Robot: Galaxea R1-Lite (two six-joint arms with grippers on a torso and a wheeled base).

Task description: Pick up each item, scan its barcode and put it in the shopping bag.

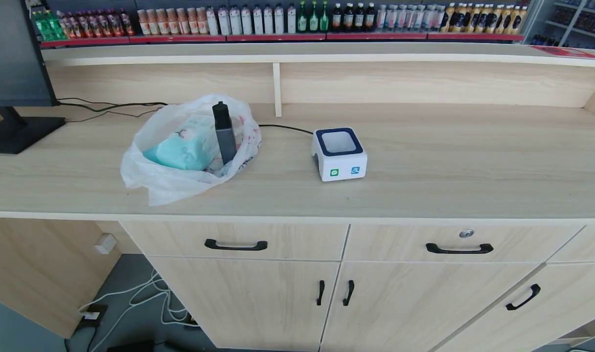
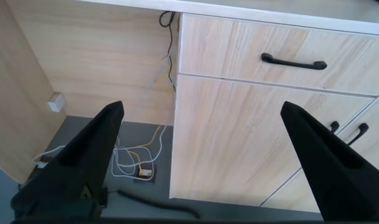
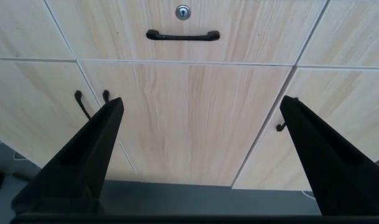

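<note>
Head view: the shopping bag [image 1: 180,182] sits on the surface [image 1: 449,161] toward the robot's left, mouth open. A teal pack [image 1: 185,147] lies inside it and a dark bottle [image 1: 224,132] stands upright against the pack — long axis vertical. The scanner [image 1: 339,154] stands near the bag, to its right. The left tool [image 2: 201,106] and right tool [image 3: 201,99] both hang with jaws spread wide, gripping nothing, before the cabinet fronts [image 3: 189,143] — about level with the surface. Any coming reach would go up and forward; the left arm looks nearer the bag.
</note>
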